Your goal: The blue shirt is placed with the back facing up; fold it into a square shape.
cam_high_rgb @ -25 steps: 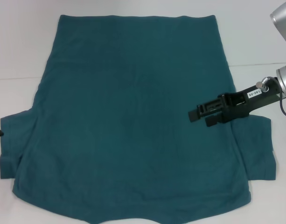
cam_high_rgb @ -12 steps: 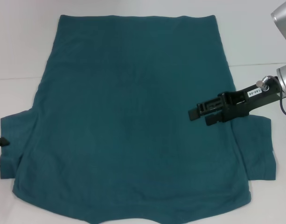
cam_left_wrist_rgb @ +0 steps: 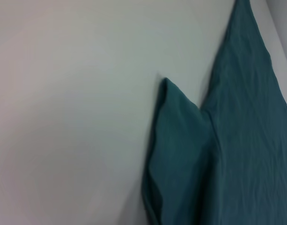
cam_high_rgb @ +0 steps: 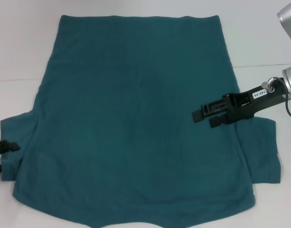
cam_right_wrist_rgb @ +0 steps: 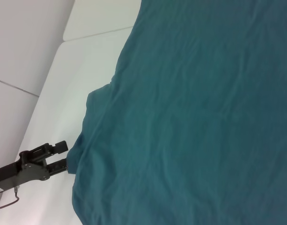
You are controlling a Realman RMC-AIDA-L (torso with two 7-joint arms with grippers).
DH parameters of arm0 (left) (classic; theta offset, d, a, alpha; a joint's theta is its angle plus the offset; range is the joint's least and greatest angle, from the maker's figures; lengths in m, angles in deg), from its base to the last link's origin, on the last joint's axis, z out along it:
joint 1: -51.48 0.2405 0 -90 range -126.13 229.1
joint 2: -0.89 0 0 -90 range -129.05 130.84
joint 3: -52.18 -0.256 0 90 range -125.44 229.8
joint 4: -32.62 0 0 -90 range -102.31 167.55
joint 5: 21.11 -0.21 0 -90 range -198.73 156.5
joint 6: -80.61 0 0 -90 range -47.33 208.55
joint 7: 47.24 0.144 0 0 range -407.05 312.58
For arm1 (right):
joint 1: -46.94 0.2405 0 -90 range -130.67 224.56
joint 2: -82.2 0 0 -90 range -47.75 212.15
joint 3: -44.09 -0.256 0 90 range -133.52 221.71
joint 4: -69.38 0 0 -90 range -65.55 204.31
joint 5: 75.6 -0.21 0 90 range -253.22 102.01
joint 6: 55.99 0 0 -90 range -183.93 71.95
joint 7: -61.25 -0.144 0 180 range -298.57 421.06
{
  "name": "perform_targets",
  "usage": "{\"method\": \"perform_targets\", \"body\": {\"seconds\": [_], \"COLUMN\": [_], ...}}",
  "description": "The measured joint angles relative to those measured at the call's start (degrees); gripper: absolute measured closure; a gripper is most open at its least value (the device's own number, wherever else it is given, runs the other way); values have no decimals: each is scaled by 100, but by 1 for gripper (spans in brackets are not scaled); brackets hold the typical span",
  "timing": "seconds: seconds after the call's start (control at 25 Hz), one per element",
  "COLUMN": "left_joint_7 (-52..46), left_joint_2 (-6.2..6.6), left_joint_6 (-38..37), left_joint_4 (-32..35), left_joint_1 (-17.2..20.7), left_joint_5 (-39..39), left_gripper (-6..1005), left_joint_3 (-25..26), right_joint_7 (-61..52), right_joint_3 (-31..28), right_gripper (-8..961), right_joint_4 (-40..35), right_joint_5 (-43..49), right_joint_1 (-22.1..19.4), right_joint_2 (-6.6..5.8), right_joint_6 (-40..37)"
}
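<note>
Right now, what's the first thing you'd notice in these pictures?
A big blue shirt lies spread flat, covering most of the white table. The right gripper hangs over the shirt's right side, its black fingers open. The left gripper pokes in at the left sleeve edge.

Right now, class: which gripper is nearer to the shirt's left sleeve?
Left. The left gripper is at the edge of the left sleeve of the blue shirt; the right gripper hovers over the shirt's opposite side, by the other sleeve.
</note>
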Motion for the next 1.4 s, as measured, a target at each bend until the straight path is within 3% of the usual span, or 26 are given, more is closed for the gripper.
{"method": "perform_targets", "body": {"seconds": [0.16,0.8,1.0,1.4], "left_joint_7": [71,80,111,-143], "left_joint_2": [26,38,99,340], "left_joint_6": [-28,-55,-230,-570], "left_joint_4": [-8,44,169,684], "left_joint_1": [-95,-162,-198,-405], "left_joint_5": [0,-89,-193,-992], "left_gripper": [215,888,938,998], "left_joint_3": [-93,-233,-234,-181], "right_joint_7": [-1,12,18,34], "right_joint_3": [-7,-29,-26,-26], "right_gripper": [101,101,101,102], "right_joint_4": [-21,-26,-26,-4], "right_joint_5": [-4,-10,-9,-9], "right_joint_1": [0,2,2,-11], "right_joint_2": [-3,-14,-11,-9], "right_joint_6": [-12,-39,-41,-40]}}
